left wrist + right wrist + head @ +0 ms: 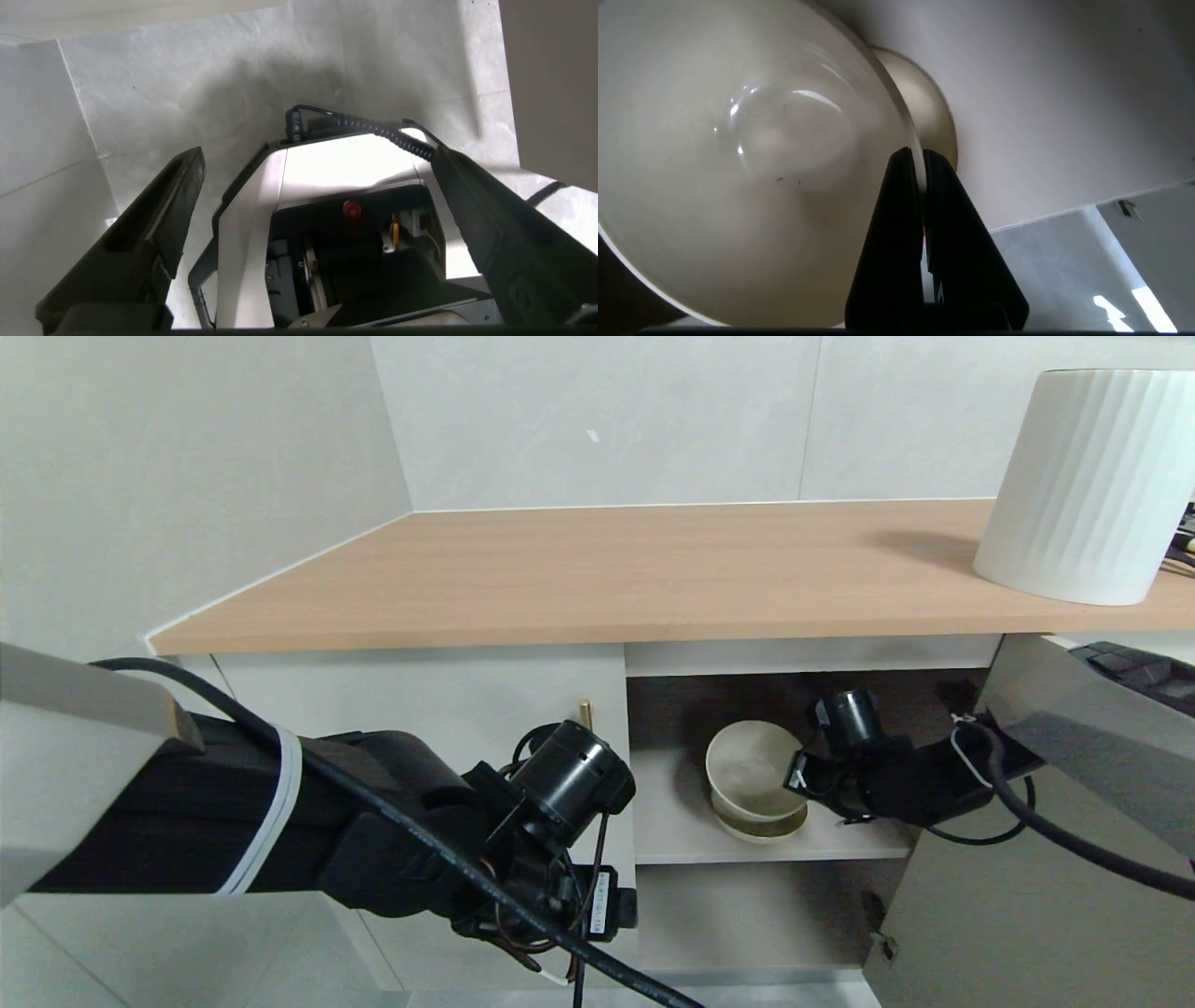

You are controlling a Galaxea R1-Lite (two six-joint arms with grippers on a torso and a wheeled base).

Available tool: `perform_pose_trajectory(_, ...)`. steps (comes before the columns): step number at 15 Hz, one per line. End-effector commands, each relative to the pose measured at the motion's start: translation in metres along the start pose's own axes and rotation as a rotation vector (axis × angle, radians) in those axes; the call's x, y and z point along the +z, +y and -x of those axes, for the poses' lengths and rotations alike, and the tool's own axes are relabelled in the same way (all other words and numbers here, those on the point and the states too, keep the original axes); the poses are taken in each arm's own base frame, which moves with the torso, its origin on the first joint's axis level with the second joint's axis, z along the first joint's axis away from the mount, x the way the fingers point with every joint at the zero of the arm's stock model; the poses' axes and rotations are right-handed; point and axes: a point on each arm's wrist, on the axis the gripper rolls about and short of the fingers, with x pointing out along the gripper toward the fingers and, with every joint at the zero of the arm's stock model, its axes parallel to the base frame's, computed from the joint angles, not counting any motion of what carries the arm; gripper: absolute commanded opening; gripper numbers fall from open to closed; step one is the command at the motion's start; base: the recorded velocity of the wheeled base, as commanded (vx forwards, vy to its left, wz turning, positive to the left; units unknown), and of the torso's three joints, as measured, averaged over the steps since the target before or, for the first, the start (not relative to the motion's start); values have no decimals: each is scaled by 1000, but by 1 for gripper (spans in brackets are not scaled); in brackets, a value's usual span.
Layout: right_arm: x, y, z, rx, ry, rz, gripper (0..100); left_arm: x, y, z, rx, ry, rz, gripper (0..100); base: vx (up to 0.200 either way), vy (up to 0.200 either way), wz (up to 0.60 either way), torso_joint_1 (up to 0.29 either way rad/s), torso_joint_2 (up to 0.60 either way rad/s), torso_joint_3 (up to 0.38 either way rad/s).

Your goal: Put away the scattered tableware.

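A cream bowl (750,773) hangs tilted inside the open cabinet, just above a similar bowl or plate (767,823) resting on the shelf (672,821). My right gripper (799,775) is shut on the cream bowl's rim; in the right wrist view its fingers (920,233) pinch the thin rim of the bowl (738,159). My left gripper (318,233) hangs open and holds nothing, low in front of the shut cabinet door, its two fingers (159,233) wide apart.
A wooden countertop (607,569) runs above the cabinet, with a tall white ribbed container (1088,481) at the right. The right cabinet door (990,915) stands open. The left door (420,709) with its brass knob (585,712) is closed.
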Motion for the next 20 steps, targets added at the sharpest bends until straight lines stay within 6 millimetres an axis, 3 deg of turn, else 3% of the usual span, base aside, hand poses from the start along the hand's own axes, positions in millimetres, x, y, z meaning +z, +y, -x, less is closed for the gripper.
perform_pose_trajectory(1, -5, -2, -9, -11, 12, 1, 0, 0, 0, 0, 0, 1, 0, 100, 0, 0, 0, 0, 0, 0)
perform_pose_trajectory(12, -8, -8, -20, -44, 12, 0, 0, 0, 0, -1, 3, 2, 0, 100, 0, 0, 0, 0, 0, 0)
perform_pose_trajectory(20, -11, -8, -16, -46, 25, 11, 0, 0, 0, 0, 1, 0, 0, 100, 0, 0, 0, 0, 0, 0)
